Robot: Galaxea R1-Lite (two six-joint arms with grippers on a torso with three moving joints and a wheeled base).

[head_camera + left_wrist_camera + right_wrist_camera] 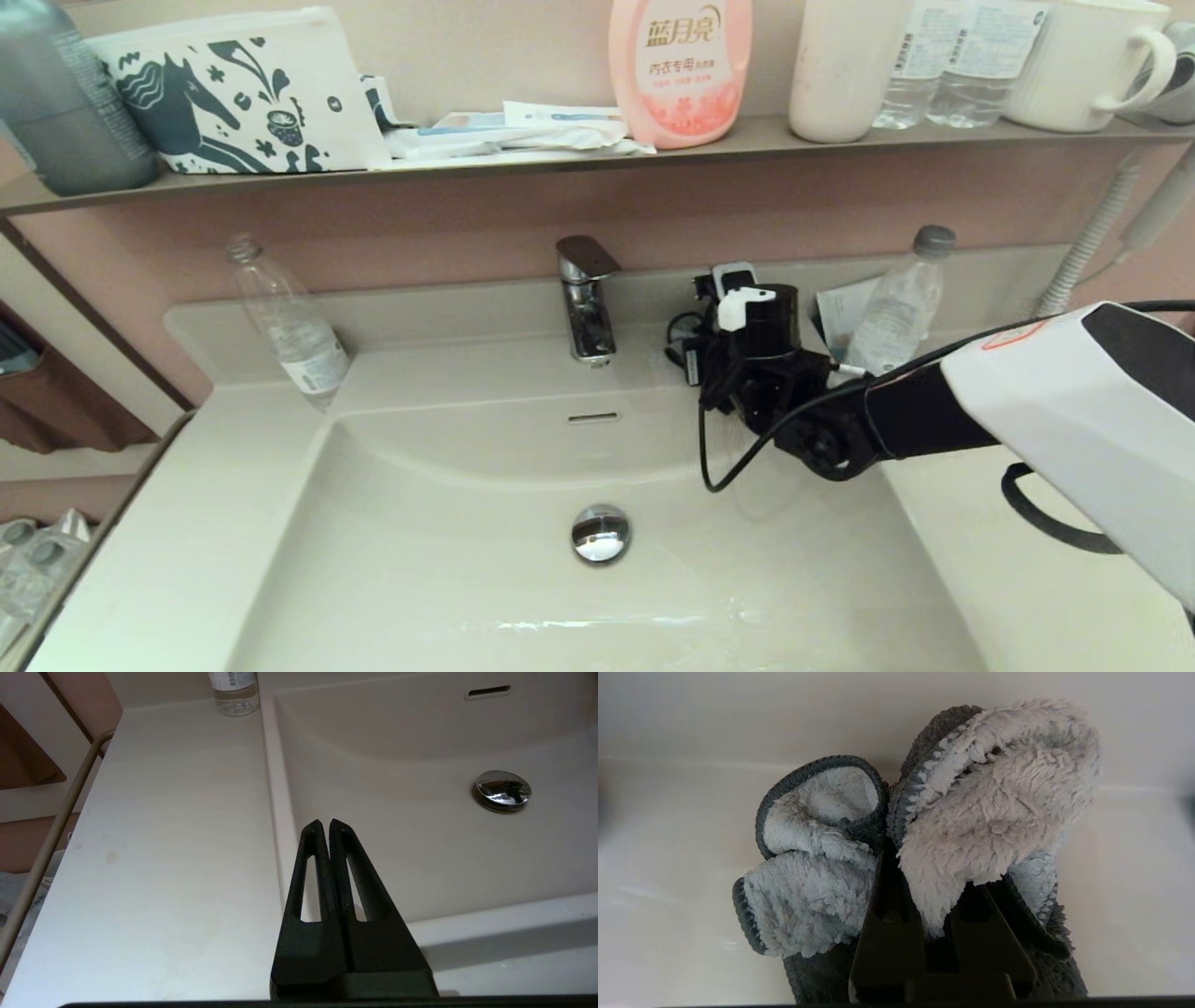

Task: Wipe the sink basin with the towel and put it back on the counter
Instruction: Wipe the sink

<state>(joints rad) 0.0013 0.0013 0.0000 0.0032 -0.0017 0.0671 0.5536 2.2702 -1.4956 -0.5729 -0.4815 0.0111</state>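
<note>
My right gripper (920, 858) is shut on the towel (994, 798), a bunched cloth with its pale fluffy face out and dark charcoal edges. The cloth hangs just above a pale glossy surface. In the head view that gripper (724, 387) hovers at the back right of the sink basin (448, 569), beside the faucet, and its wrist hides the towel. The basin's chrome drain plug (600, 533) and overflow slot (594, 417) are in view. My left gripper (330, 826) is shut on nothing and sits over the basin's left rim, next to the counter (163, 858).
A chrome faucet (585, 299) stands at the back ledge. Clear plastic bottles stand at the back left (291, 327) and back right (898, 308). The wall shelf (560, 159) carries a horse-print pouch (233, 93), a pink detergent bottle (680, 65) and cups.
</note>
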